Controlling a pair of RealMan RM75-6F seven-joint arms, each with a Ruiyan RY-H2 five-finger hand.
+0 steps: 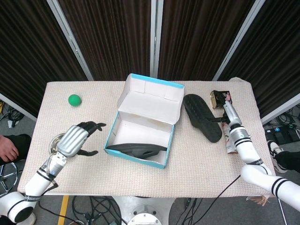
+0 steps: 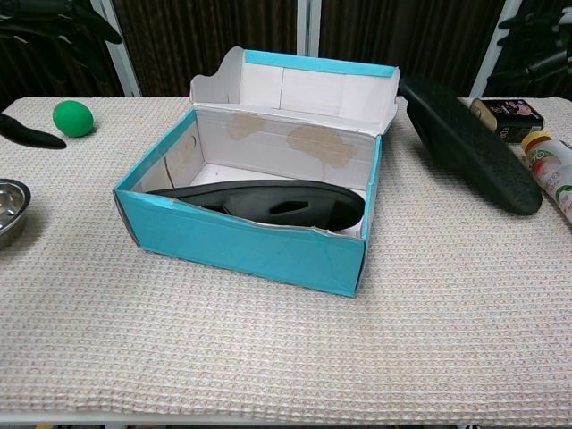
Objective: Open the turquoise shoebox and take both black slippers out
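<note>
The turquoise shoebox stands open mid-table, its lid upright at the back. One black slipper lies inside along the front wall. The other black slipper is outside, right of the box, sole up and tilted, its low end at the tablecloth. My right hand is just beyond it and appears to hold it by the strap; the contact is mostly hidden. My left hand hovers left of the box with fingers spread, holding nothing.
A green ball lies at the back left. A steel bowl sits beside my left hand. A small can and a lying bottle crowd the right edge behind the slipper.
</note>
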